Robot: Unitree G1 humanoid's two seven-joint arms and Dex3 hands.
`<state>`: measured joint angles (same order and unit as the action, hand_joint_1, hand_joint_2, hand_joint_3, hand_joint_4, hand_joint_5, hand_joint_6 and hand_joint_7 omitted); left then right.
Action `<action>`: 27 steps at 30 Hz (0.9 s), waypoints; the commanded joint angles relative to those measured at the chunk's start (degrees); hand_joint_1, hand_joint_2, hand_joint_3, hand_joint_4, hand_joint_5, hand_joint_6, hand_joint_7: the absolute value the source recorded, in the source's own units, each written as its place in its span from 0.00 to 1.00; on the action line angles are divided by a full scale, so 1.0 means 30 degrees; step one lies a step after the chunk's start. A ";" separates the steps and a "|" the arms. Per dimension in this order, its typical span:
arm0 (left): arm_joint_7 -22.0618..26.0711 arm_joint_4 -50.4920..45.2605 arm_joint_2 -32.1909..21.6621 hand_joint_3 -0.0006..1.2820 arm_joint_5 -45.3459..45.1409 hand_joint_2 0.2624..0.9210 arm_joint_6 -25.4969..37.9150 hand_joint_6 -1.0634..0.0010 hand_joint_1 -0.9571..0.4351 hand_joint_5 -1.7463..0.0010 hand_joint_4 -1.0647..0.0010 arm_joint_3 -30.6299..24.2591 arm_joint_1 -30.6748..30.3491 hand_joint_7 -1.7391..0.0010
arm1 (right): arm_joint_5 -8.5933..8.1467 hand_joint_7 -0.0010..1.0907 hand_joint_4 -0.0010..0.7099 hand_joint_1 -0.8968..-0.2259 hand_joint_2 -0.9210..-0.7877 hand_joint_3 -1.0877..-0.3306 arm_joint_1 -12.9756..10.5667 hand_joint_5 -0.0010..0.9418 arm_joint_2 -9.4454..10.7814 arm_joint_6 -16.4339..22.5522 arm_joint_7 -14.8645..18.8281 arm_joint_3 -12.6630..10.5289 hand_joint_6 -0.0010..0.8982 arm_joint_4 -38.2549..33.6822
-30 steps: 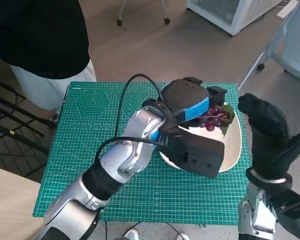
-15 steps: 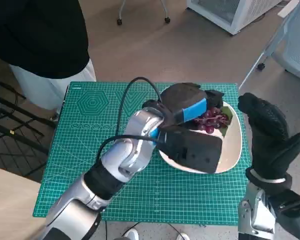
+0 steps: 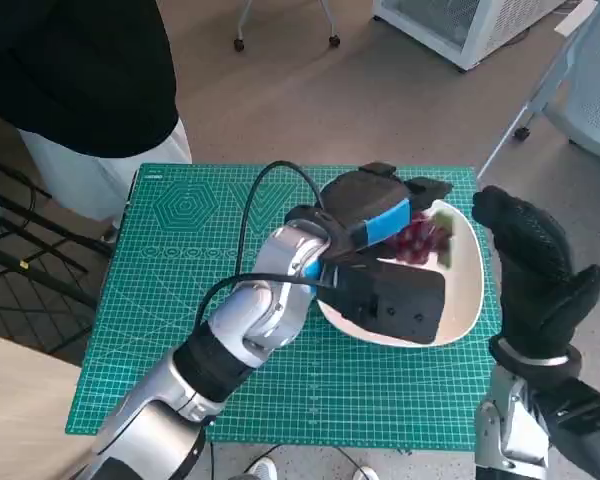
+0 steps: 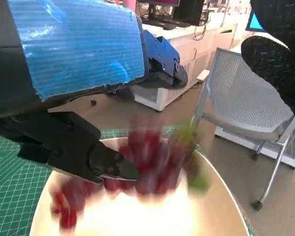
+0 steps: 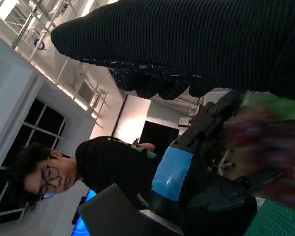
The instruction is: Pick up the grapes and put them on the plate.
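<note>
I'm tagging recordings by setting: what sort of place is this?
Probably an office or lab: a green cutting mat covers the small table, a mesh office chair stands nearby, and computer desks line the back.

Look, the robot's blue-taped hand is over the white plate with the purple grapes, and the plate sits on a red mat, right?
Almost. The mat is not red: the head view shows a green cutting mat with a grid under the round white plate. The rest holds: the black left hand with blue tape is over the plate, beside the bunch of dark purple grapes.
</note>
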<state>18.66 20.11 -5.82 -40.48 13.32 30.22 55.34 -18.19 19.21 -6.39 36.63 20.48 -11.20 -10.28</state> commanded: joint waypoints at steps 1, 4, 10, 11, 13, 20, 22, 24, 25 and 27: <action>-0.0801 -0.0328 -0.0498 0.04 -0.0444 1.00 -0.0550 0.78 0.29 0.99 0.87 0.0058 -0.0530 1.00 | -0.0184 0.31 0.46 0.36 0.00 0.51 -0.0349 0.00 0.0063 -0.0263 -0.0034 0.0030 0.08 -0.0236; -0.1474 -0.0529 -0.0836 0.05 -0.0453 1.00 -0.1111 0.78 0.27 0.99 0.86 -0.0102 -0.0854 1.00 | -0.0247 0.31 0.46 0.36 0.00 0.51 -0.0348 0.00 0.0080 -0.0320 0.0010 0.0082 0.08 -0.0237; -0.2506 -0.1027 -0.1304 0.06 0.1051 1.00 -0.2910 0.78 0.25 0.99 0.85 -0.1368 -0.1738 1.00 | -0.0292 0.31 0.46 0.36 0.00 0.51 -0.0277 0.00 0.0140 -0.0417 0.0078 0.0219 0.08 -0.0287; -0.2611 -0.1044 -0.1346 0.07 0.1495 1.00 -0.3343 0.78 0.24 0.99 0.84 -0.1685 -0.1897 1.00 | -0.0299 0.31 0.46 0.36 0.00 0.51 -0.0265 0.00 0.0149 -0.0440 0.0082 0.0241 0.08 -0.0281; -0.2780 -0.1021 -0.1408 0.08 0.2479 1.00 -0.4280 0.77 0.24 0.99 0.84 -0.2371 -0.2234 1.00 | -0.0293 0.31 0.46 0.36 0.00 0.51 -0.0247 0.00 0.0171 -0.0488 0.0068 0.0287 0.08 -0.0245; -0.2888 -0.0805 -0.1580 0.19 0.6155 1.00 -0.7038 0.75 0.25 0.99 0.82 -0.4988 -0.3413 0.99 | -0.0297 0.31 0.46 0.36 0.00 0.51 -0.0183 0.00 0.0221 -0.0621 0.0037 0.0412 0.08 -0.0134; -0.2902 -0.0760 -0.1639 0.22 0.7252 1.00 -0.7833 0.74 0.25 0.99 0.81 -0.5811 -0.3791 0.99 | -0.0329 0.31 0.46 0.36 0.00 0.51 -0.0163 0.00 0.0213 -0.0643 0.0059 0.0434 0.08 -0.0135; -0.2848 -0.0638 -0.1654 0.24 0.8359 1.00 -0.8706 0.72 0.25 0.99 0.79 -0.6577 -0.4138 0.98 | -0.0368 0.31 0.46 0.36 0.00 0.51 -0.0134 0.00 0.0200 -0.0676 0.0086 0.0450 0.08 -0.0143; -0.2765 -0.0542 -0.1636 0.25 0.8994 1.00 -0.9184 0.72 0.26 0.99 0.79 -0.6970 -0.4317 0.98 | -0.0390 0.31 0.46 0.36 0.00 0.51 -0.0121 0.00 0.0194 -0.0694 0.0102 0.0464 0.08 -0.0147; -0.2489 -0.0410 -0.1536 0.27 1.0392 1.00 -1.0093 0.71 0.26 0.99 0.78 -0.7743 -0.4724 0.98 | -0.0423 0.31 0.47 0.36 0.00 0.51 -0.0107 0.00 0.0195 -0.0718 0.0124 0.0506 0.08 -0.0150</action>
<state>10.71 18.57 -10.63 -14.18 -13.26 10.28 43.10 -18.95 19.38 -6.08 35.38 20.54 -9.86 -10.24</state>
